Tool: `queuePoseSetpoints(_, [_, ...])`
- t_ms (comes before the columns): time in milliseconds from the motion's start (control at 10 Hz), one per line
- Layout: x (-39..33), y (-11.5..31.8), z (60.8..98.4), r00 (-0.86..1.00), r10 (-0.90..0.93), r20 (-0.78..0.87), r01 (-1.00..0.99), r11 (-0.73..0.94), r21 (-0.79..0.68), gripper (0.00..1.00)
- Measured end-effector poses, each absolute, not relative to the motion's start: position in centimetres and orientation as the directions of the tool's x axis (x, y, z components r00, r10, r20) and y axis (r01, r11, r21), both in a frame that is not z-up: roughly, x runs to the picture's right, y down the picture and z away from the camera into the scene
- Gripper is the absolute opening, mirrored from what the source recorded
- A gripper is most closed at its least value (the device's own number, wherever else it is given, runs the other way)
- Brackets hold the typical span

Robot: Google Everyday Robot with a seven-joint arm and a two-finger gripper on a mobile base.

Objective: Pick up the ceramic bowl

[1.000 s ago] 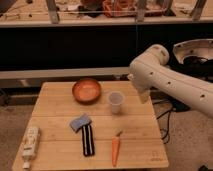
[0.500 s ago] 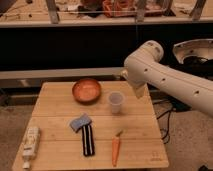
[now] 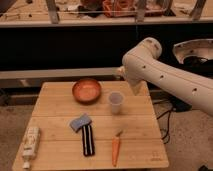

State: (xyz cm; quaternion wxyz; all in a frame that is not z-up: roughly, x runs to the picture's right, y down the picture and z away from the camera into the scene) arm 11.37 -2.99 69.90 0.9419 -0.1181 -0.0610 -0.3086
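Observation:
The ceramic bowl (image 3: 86, 90) is round, glossy and orange-brown. It sits upright at the back middle of the wooden table (image 3: 55, 115). A small translucent whitish cup (image 3: 115, 102) stands just right of it. My white arm (image 3: 165, 75) reaches in from the right above the table's back right corner. Its lower end, where the gripper (image 3: 135, 89) is, hangs right of the cup and well right of the bowl. It holds nothing that I can see.
A blue sponge (image 3: 80, 121) and a black striped bar (image 3: 88, 139) lie at the table's middle front. A carrot (image 3: 115, 149) lies front right and a white bottle (image 3: 30, 144) front left. A dark shelf and railing stand behind the table.
The arm has swung left and up over the table's back right corner, closer to the cup and bowl. The objects on the table have not moved.

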Motion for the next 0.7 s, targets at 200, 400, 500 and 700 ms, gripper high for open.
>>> queuePoseSetpoints(200, [11.1,-3.5,70.0,0.784,-0.589,0.196,0.618,0.768,-0.167,0.80])
queuePoseSetpoints(400, [10.5,-3.9,70.2,0.764,-0.611,0.205,0.642,0.753,-0.147,0.80])
queuePoseSetpoints(500, [10.3,-4.0,70.4,0.755,-0.622,0.208,0.652,0.745,-0.139,0.80])
queuePoseSetpoints(700, [10.1,-4.3,70.8,0.736,-0.643,0.212,0.672,0.730,-0.121,0.80])
